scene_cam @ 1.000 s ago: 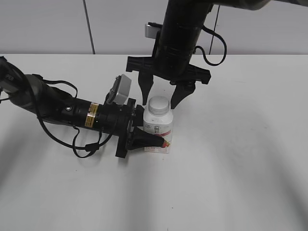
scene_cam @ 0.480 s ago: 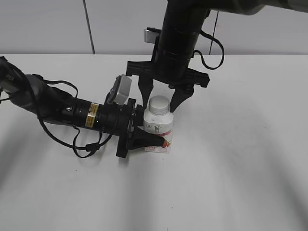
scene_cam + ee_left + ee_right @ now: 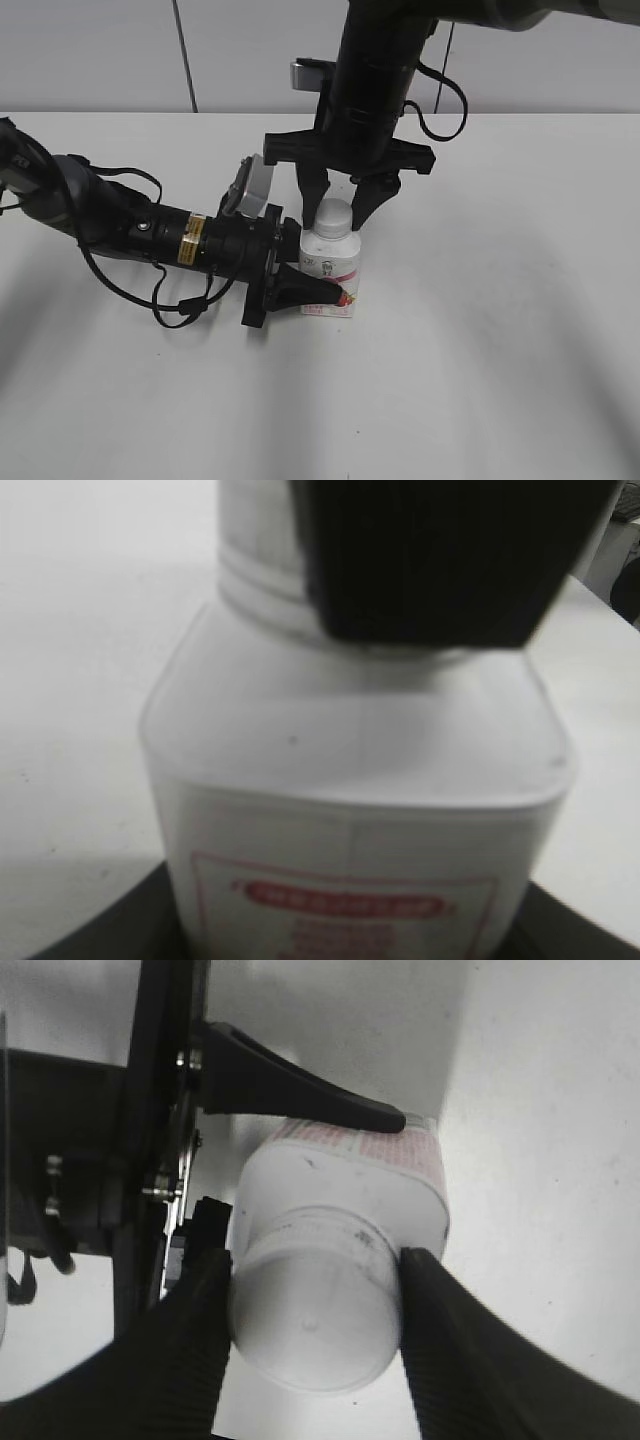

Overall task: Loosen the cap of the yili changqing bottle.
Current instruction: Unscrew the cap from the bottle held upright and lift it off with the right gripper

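White table [image 3: 480,330]: left gripper [image 3: 322,290] clamps bottle [image 3: 330,262] sideways; right gripper [image 3: 338,210] (vertical) jaws pinch cap [image 3: 332,216].

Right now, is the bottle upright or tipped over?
Upright. The yili changqing bottle stands on the table, cap on top; the left hand holds its body, the right hand closes on the cap.
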`<state>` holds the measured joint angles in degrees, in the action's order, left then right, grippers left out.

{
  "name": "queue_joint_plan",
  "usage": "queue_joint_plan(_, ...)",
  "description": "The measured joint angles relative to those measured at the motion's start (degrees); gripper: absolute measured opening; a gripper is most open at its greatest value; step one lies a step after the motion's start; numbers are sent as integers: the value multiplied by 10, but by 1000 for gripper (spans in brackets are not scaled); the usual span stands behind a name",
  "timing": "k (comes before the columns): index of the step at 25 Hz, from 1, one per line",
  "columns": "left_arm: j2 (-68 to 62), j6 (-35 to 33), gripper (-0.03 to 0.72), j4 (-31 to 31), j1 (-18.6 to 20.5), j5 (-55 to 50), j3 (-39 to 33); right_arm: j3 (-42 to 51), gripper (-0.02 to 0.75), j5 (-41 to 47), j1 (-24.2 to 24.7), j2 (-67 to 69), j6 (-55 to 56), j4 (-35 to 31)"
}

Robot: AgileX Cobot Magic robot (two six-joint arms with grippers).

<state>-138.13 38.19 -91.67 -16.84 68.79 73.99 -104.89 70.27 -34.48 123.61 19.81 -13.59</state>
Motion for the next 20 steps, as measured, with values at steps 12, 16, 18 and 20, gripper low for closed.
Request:
queue_joint_plan(12,0,-2,377,-1,0,0,-1,0,398,1,0,0,-460,-4)
queue_joint_plan(16,0,-3,377,-2,0,0,-1,0,398,1,0,0,-570,-5)
queue_joint_plan(18,0,-3,377,-2,0,0,-1,0,398,1,0,0,-603,-5)
queue_joint_plan(20,0,-3,377,-2,0,0,-1,0,398,1,0,0,-634,-4)
